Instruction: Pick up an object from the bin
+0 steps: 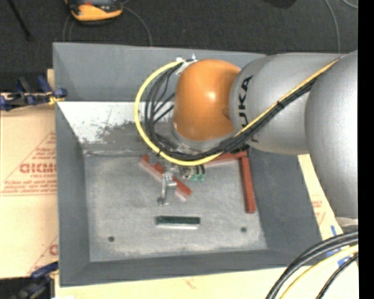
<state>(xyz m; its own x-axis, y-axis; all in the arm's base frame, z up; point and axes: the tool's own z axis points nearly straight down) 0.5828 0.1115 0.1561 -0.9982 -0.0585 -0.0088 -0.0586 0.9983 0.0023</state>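
My gripper (167,190) hangs below the arm's wrist over the middle of the bin floor. It is right at a red flat piece (181,190) that lies slanted under it and runs up to the left towards the back wall. A small green thing (199,177) peeks out just right of the gripper, partly hidden by the wrist. A dark green bar (179,221) lies flat on the floor a little in front of the gripper, apart from it.
A long red-brown stick (248,189) lies along the bin's right side, its top end under the arm. The arm with its orange cover and cables hides the bin's back right part.
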